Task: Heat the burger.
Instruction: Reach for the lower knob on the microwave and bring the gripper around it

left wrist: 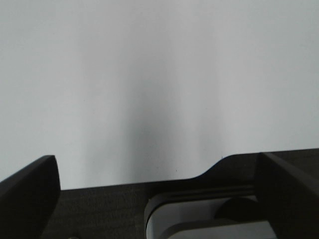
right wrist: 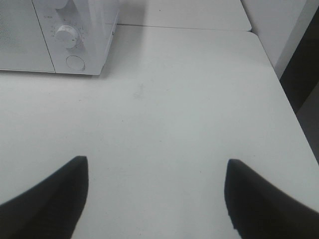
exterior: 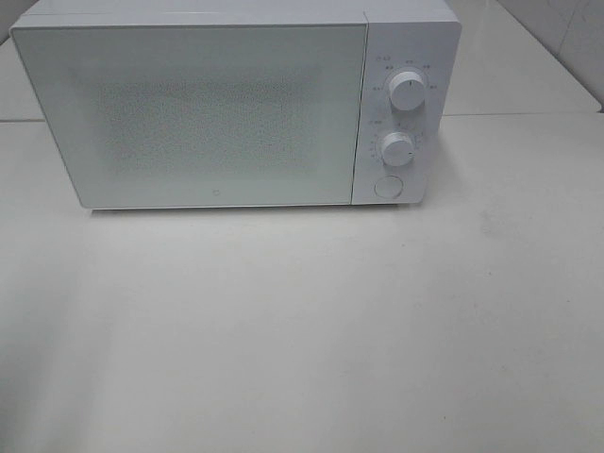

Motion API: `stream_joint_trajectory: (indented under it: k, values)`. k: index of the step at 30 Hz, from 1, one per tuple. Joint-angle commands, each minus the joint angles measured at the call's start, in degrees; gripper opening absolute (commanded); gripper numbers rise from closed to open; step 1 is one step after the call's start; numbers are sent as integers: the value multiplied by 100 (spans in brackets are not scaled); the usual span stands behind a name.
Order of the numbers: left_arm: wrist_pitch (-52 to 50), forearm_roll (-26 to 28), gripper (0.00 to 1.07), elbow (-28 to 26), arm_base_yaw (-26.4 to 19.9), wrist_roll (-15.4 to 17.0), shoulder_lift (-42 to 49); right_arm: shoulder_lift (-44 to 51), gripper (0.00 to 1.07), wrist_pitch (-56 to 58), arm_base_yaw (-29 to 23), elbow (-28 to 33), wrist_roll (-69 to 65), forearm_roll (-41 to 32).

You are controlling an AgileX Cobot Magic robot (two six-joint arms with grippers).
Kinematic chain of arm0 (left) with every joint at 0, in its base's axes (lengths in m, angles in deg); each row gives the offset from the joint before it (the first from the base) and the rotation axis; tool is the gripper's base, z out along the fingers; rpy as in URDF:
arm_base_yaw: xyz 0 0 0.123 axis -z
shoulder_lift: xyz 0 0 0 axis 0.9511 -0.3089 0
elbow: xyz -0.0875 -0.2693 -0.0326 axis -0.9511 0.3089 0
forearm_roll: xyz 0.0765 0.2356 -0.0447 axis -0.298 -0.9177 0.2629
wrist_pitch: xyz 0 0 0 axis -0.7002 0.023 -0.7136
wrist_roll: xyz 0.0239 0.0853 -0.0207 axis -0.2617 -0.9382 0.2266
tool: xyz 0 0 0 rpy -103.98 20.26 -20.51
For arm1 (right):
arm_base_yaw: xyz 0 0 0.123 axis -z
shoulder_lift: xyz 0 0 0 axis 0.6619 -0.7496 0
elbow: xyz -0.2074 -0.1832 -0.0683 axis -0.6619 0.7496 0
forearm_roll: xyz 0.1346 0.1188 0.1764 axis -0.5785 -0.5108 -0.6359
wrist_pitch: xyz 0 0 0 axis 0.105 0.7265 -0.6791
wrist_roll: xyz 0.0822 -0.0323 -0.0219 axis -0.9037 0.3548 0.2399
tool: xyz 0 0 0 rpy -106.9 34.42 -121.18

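Left claw (left wrist: 155, 164): fingers wide apart, nothing between them, a plain pale surface beyond. Right claw (right wrist: 155, 164): fingers apart, nothing held, over the desk (right wrist: 164, 114), well short of the microwave (right wrist: 75, 35). Microwave door (exterior: 189, 113) is shut. Burger: none of your views shows it, so you cannot tell where it is.
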Motion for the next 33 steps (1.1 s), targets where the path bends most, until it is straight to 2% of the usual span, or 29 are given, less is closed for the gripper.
stream_joint_trajectory:
  k: [1, 10, 13, 25, 27, 28, 30, 33]
  values:
    - [172, 17, 98, 115, -11, 0, 504, 155, 75, -11, 46, 11, 74, 23]
    - [183, 34, 98, 143, -11, 0, 1616, 155, 75, -11, 46, 11, 74, 23]
    - [160, 183, 98, 143, -11, 0, 2269, 155, 75, -11, 46, 11, 74, 23]
    - [160, 178, 98, 143, -86, 0, 3335, 155, 75, -11, 46, 11, 74, 23]
    - [155, 160, 98, 143, -395, 0, 3541, 155, 75, -11, 46, 11, 74, 23]
    - [155, 160, 98, 143, -395, 0, 3541, 155, 75, -11, 46, 11, 74, 23]
    - [155, 160, 98, 143, -814, 0, 3707, 155, 75, -11, 46, 11, 74, 23]
    - [166, 160, 98, 143, -963, 0, 3942, 155, 75, -11, 46, 11, 74, 23]
